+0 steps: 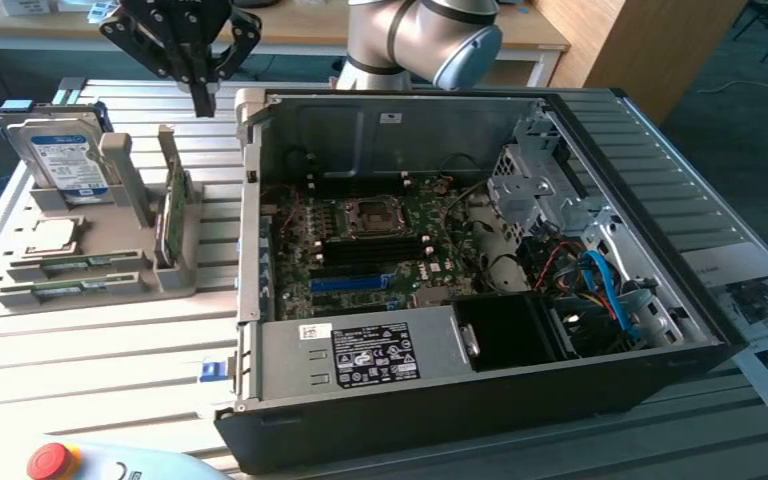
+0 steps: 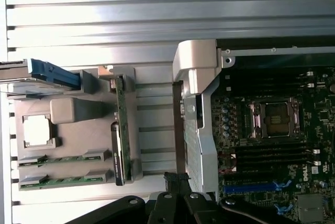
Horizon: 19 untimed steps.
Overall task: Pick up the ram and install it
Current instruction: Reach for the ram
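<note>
Exterior view: the gripper is seen closed and empty beside the case's far left corner. The ram is standing on edge in the holder's near slots. Wrist view: a free strip of table is seen between holder and case wall.

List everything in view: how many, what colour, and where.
computer case: one, black, open, mid-table
motherboard: one, green, inside the case
holder: one, grey, exterior view's left of the case
ram sticks: two, green, standing on edge in the holder
hard drive: one, silver, upright in the holder
circuit card: one, green, upright in the holder
processor chip: one, silver, flat on the holder
stop button: one, red, exterior view's near left
table: one, slatted metal
arm: one, grey, behind the case
claw: one, black, shut and empty, raised near the holder
</note>
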Available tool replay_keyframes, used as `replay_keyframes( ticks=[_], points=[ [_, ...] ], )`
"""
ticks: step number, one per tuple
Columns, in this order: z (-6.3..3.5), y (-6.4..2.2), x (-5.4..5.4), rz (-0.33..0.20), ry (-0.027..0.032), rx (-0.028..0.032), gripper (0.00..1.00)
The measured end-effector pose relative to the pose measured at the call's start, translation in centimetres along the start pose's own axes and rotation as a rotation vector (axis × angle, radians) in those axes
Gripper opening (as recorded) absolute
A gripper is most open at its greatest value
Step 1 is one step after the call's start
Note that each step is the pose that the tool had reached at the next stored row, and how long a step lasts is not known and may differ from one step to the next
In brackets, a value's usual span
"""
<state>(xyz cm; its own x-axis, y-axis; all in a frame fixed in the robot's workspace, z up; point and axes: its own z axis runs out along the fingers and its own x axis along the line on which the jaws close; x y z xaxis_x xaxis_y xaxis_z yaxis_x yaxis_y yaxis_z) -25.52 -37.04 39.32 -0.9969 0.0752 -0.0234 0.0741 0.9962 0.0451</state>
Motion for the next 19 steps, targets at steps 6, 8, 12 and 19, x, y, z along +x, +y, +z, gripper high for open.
replay_keyframes(
  ticks=[6,8,12,19],
  points=[
    [-0.01,0.17,0.8,0.000,0.0000,0.0000,0.10],
    [-0.02,0.23,1.1,0.000,0.0000,0.0000,0.10],
    [-0.03,0.36,1.7,0.000,0.0001,0.0001,0.10],
    [-0.04,0.63,2.8,0.000,0.0001,0.0000,0.10]
  ],
)
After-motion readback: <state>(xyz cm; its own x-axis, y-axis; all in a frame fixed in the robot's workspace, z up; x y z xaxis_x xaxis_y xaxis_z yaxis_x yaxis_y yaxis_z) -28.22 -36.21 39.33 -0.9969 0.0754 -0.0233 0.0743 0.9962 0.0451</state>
